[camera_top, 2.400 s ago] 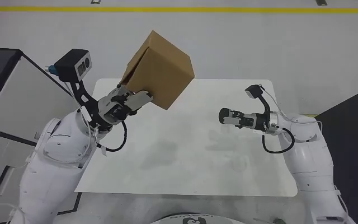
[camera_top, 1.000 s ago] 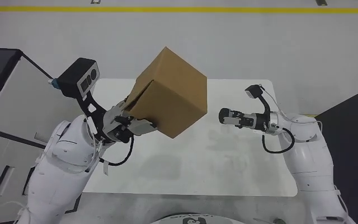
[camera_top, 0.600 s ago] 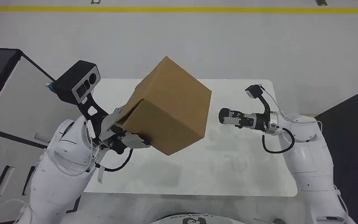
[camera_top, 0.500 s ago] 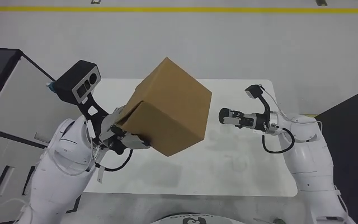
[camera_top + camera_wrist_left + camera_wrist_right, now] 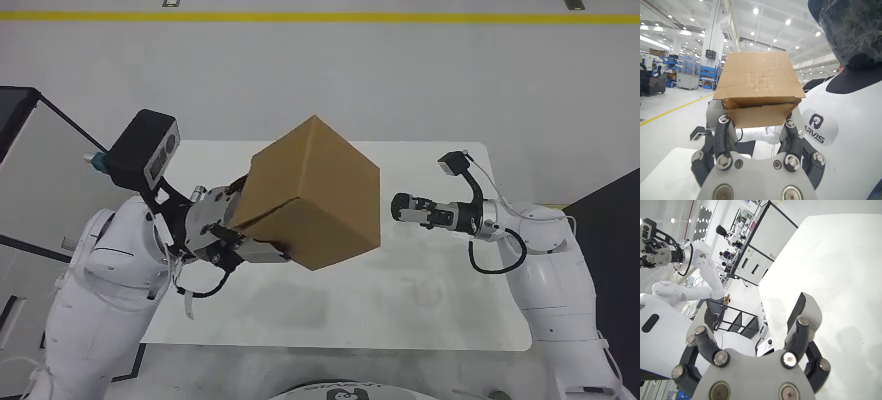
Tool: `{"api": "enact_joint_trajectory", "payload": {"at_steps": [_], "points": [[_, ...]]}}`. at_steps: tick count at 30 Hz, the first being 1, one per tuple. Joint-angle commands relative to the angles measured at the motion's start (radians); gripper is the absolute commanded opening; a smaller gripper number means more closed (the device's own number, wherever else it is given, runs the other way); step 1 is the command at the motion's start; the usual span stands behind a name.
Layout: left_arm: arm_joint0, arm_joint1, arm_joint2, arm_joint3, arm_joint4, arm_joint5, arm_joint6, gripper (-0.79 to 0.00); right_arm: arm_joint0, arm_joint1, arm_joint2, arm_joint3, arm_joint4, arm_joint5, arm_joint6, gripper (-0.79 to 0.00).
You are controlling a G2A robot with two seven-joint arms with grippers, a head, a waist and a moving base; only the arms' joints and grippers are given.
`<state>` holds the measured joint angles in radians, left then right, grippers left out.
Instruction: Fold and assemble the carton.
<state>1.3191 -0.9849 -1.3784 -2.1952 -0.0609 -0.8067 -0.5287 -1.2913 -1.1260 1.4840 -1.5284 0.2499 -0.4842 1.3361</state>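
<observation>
Left jaws pinching carton (image 5: pixel 315 195) above white table (image 5: pixel 450 310), right jaws spread, yellow-lined floor (image 5: pixel 400 70) beyond.

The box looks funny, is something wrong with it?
Yes. The carton hangs tilted in the left claw above the table, and one flap isn't shut flush: a dark gap shows between it and the next panel.
</observation>
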Motion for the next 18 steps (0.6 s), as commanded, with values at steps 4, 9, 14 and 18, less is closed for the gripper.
{"api": "enact_joint_trajectory", "payload": {"at_steps": [4,9,14,18], "points": [[-0.002,0.003,-0.018,-0.007,0.052,0.0,-0.031,-0.785,0.0,0.0,0.0,0.0,0.0,0.0,0.0,0.0],[0.0,0.003,-0.018,-0.011,0.06,0.002,-0.034,-0.785,0.0,0.0,0.0,0.0,0.0,0.0,0.0,0.0],[0.001,0.003,-0.018,-0.012,0.061,0.007,-0.031,-0.785,0.0,0.0,0.0,0.0,0.0,0.0,0.0,0.0],[-0.006,0.004,-0.038,-0.033,0.179,0.025,-0.063,-0.785,0.0,0.0,0.0,0.0,0.0,0.0,0.0,0.0]]}}
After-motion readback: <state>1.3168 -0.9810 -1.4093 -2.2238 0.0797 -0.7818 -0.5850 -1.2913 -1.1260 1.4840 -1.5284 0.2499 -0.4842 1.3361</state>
